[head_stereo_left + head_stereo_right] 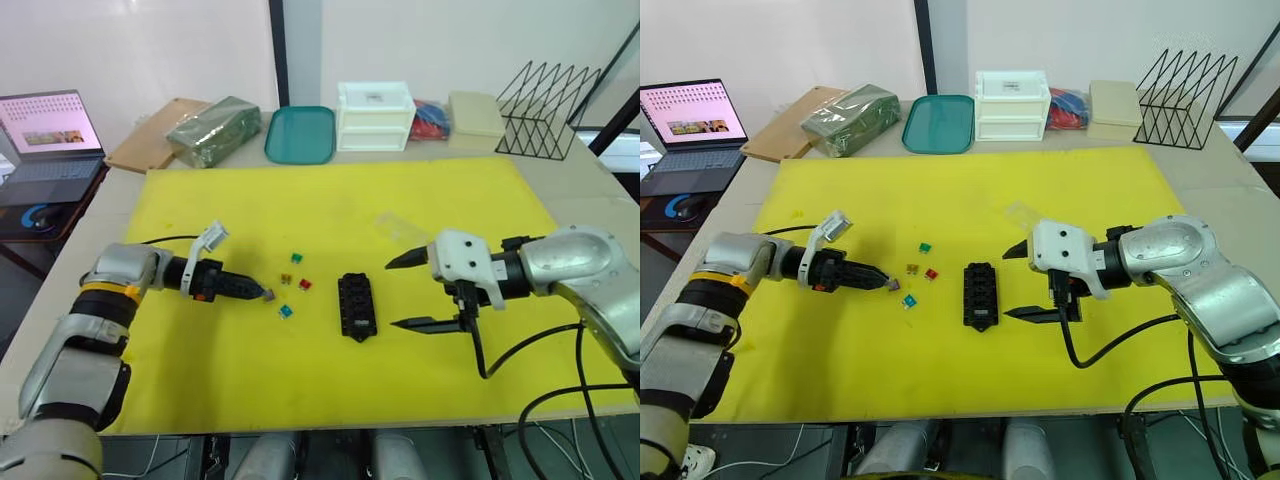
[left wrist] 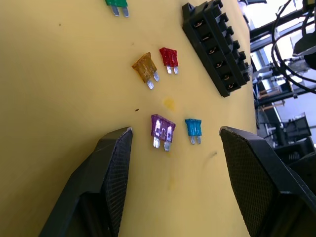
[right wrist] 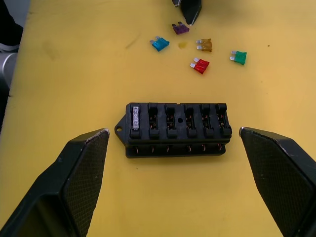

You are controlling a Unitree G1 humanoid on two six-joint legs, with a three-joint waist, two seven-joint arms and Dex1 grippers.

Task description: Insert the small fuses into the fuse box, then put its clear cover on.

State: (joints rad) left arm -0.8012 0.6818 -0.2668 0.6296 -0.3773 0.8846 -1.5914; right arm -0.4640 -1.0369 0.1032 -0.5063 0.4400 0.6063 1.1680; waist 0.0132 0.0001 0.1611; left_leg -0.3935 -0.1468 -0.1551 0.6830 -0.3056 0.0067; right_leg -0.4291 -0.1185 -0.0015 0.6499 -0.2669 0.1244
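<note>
On yellow mat [image 1: 200, 370]: left gripper [image 2: 170, 148], jaws apart, straddling purple fuse [image 2: 162, 129] for pickup; right gripper [image 3: 174, 136] spread wide, held still to the right of fuse box [image 3: 177, 129].

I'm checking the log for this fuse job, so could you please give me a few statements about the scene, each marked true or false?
1. One slot of the fuse box already holds a grey fuse. True.
2. The right gripper is shut on the fuse box. False: its fingers stand open to the right of the box, apart from it.
3. Five fuses lie loose on the yellow mat: green, red, amber, purple and teal. True.
4. The left gripper holds the purple fuse off the mat. False: the fuse lies on the mat between its open fingers.
5. The teal tray sits on the yellow mat. False: it lies beyond the mat's far edge.
</note>
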